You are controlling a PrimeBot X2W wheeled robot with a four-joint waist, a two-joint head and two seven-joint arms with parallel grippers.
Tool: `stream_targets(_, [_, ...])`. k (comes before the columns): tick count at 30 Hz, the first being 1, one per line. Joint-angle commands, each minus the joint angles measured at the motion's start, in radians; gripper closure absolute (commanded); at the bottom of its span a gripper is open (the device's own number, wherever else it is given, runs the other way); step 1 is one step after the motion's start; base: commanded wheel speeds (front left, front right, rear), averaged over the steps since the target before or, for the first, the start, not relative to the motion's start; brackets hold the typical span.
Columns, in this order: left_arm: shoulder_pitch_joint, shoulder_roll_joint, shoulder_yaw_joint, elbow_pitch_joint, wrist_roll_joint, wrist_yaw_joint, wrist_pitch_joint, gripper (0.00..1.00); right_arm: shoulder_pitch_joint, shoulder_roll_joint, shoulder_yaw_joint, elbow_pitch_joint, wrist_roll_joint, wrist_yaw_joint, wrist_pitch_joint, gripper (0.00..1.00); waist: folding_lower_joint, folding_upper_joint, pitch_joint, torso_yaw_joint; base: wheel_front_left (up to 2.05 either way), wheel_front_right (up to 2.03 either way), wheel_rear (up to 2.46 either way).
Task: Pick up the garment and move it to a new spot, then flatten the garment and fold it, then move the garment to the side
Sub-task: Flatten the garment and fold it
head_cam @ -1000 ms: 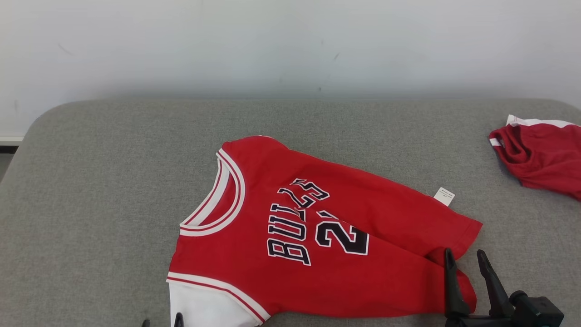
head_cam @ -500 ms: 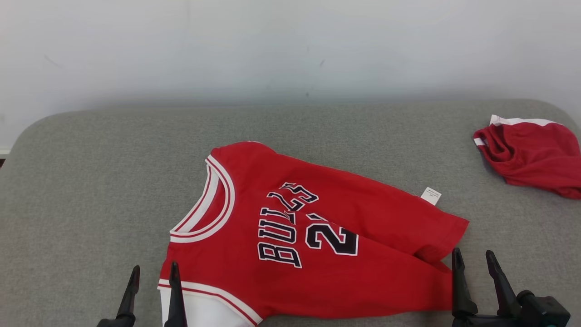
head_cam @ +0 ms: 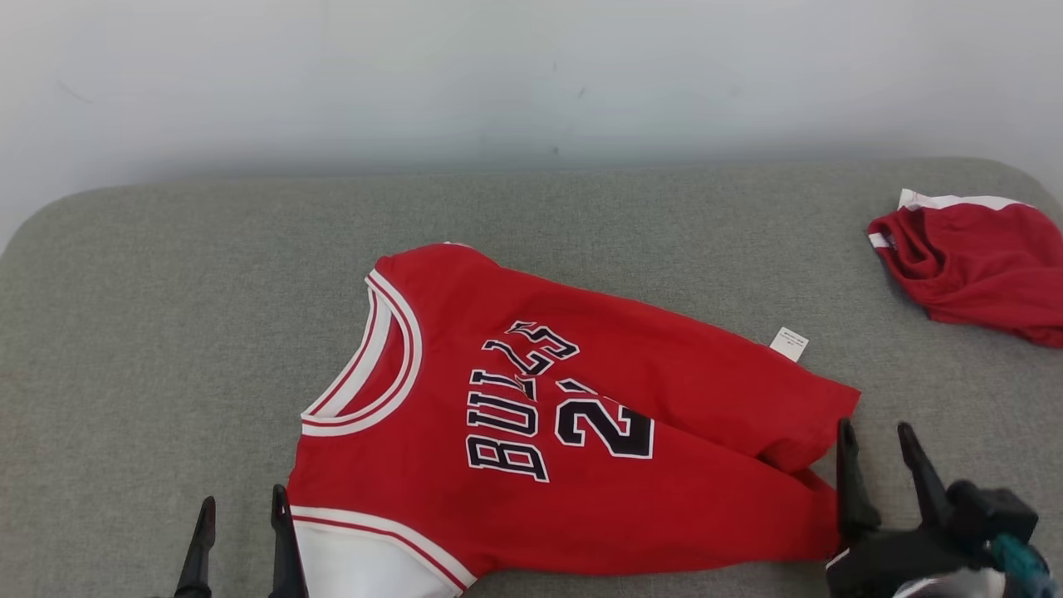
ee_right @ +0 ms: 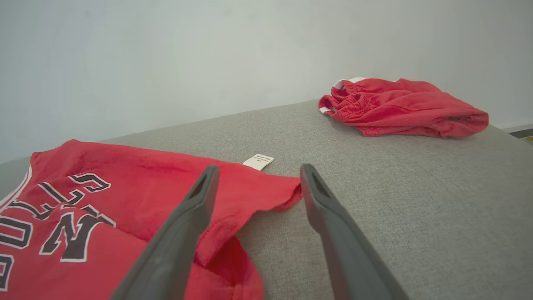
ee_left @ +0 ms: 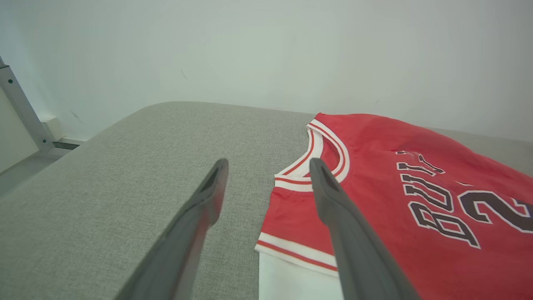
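The garment [head_cam: 664,374] is a red jersey with black lettering, white trim and a small white tag [head_cam: 789,343]. It lies spread on the grey padded table [head_cam: 166,332], neck to the left and hem to the right, with a fold near the hem. My left gripper [head_cam: 241,502] stands open just left of the jersey's white-trimmed lower corner, holding nothing. My right gripper [head_cam: 874,428] is open beside the hem's right edge. In the left wrist view the open left gripper [ee_left: 268,162] points toward the jersey's [ee_left: 374,141] neckline. In the right wrist view the open right gripper [ee_right: 259,168] brackets the hem corner of the jersey [ee_right: 145,175].
A second red garment [head_cam: 980,266] with white trim lies bunched at the table's far right, also seen in the right wrist view [ee_right: 399,108]. A pale wall stands behind the table. The table's rounded left edge drops to the floor [ee_left: 25,166].
The head camera has shifted. My left gripper has risen into view, then moved left off the jersey's lower corner. My right gripper has moved forward along the hem.
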Motion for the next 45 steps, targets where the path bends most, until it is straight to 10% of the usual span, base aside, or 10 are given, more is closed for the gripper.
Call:
stream_targets(1, [0.0, -0.002, -0.001, -0.005, -0.008, -0.002, -0.003, 0.0, -0.028, -0.022, 0.003, 0.039, 0.004, -0.003, 0.0, 0.0, -0.0001, 0.0, 0.006, 0.006, 0.0, 0.0, 0.0])
stream_targets(21, [-0.048, -0.002, -0.049, 0.01, -0.019, 0.009, -0.003, 0.0, -0.357, -0.171, 0.117, 0.628, 0.097, -0.003, 0.069, 0.0, -0.0001, 0.0, 0.059, 0.082, 0.0, 0.0, 0.0])
stream_targets(22, [-0.047, -0.003, -0.05, 0.011, -0.019, 0.009, -0.003, 0.0, -0.362, -0.17, 0.121, 0.649, 0.102, -0.003, 0.074, 0.18, -0.0001, 0.0, 0.06, 0.084, 0.0, 0.0, 0.0])
stream_targets(23, [-0.047, -0.002, -0.05, 0.012, -0.02, 0.009, -0.003, 0.0, -0.368, -0.171, 0.128, 0.664, 0.103, -0.003, 0.074, 0.73, -0.0001, 0.0, 0.06, 0.086, 0.0, 0.0, 0.0])
stream_targets(24, [-0.047, -0.003, -0.051, 0.012, -0.02, 0.008, -0.003, 0.0, -0.374, -0.172, 0.135, 0.676, 0.108, -0.003, 0.07, 1.0, -0.0001, 0.0, 0.06, 0.088, 0.0, 0.0, 0.0])
stream_targets(45, [-0.094, -0.003, -0.134, 0.036, -0.059, 0.009, -0.003, 0.0, -0.892, -0.37, 0.347, 0.674, 0.115, -0.003, 0.025, 1.0, -0.0001, 0.0, 0.134, 0.175, 0.0, 0.0, 0.0])
